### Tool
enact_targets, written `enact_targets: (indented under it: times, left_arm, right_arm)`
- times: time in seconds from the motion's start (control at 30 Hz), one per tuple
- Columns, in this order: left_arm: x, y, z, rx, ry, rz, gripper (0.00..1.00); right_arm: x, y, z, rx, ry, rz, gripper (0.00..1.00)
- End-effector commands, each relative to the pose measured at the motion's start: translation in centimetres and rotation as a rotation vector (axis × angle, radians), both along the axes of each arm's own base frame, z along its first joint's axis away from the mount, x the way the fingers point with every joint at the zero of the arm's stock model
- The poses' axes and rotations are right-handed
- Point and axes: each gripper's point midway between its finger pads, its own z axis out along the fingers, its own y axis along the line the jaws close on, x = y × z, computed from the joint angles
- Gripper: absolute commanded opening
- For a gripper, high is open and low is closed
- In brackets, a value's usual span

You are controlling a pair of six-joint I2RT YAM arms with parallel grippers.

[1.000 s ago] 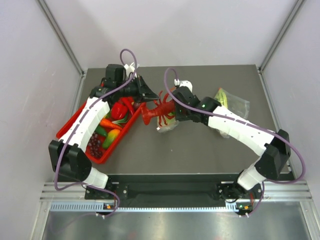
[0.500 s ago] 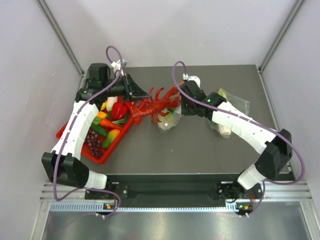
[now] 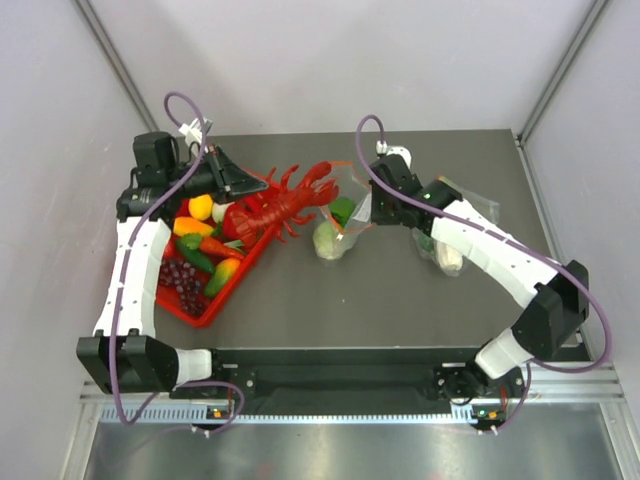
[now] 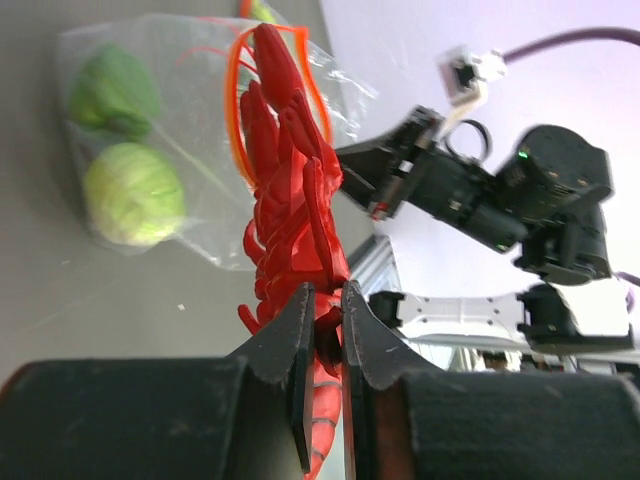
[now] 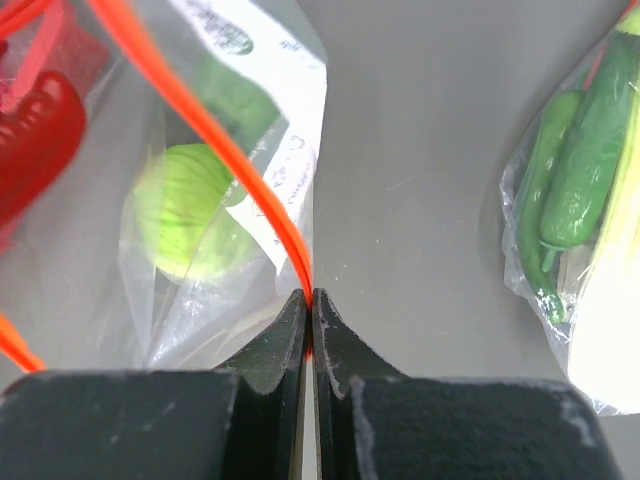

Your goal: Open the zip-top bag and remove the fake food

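Right jaws pinch zip-top bag [image 5: 290, 130] by its strip.

The white label [image 5: 300, 130] on the zip-top bag [image 5: 130, 120] bears unreadable print.

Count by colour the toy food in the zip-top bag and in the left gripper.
Red: 1, the lobster, clamped in the left gripper.
Pale green: 1, the cabbage, inside the zip-top bag.
Dark green: 1, the dark green piece beside it in the bag.
Total: 3.
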Motion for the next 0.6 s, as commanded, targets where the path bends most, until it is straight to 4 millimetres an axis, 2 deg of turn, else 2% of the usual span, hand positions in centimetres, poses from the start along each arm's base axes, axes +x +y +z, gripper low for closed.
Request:
enact_targets:
  times: [0.0,0.1,0.23,0.53,0.57]
  left_arm:
    - [-0.4,1.6,0.3,0.055,-0.049,0.05,0.0]
    - [0.4,3.5,-0.9,0.14,-0.035,0.139,0.0]
    - [1.0,5.5,-1.6,0.212,-0.026,0.235,0.0]
    - [2.1,8.2,-1.1,0.263,-0.05,0.352,0.0]
    - [2.3,8.8,-0.4,0.26,-0.066,0.378,0.0]
  right_arm:
    - [0.2,-0.8,2.7,0.043,-0.073,-0.003,0.0]
    - [0.1,-1.3,2.7,0.042,-0.074,-0.008,0.0]
    - [0.0,-2.0,2.7,0.043,-0.078,-0.012,0.0]
    - [0.4,-2.9,2.9,0.046,-0.084,-0.012,0.0]
    - [0.4,-3.1,2.9,0.047,-0.083,-0.014,0.0]
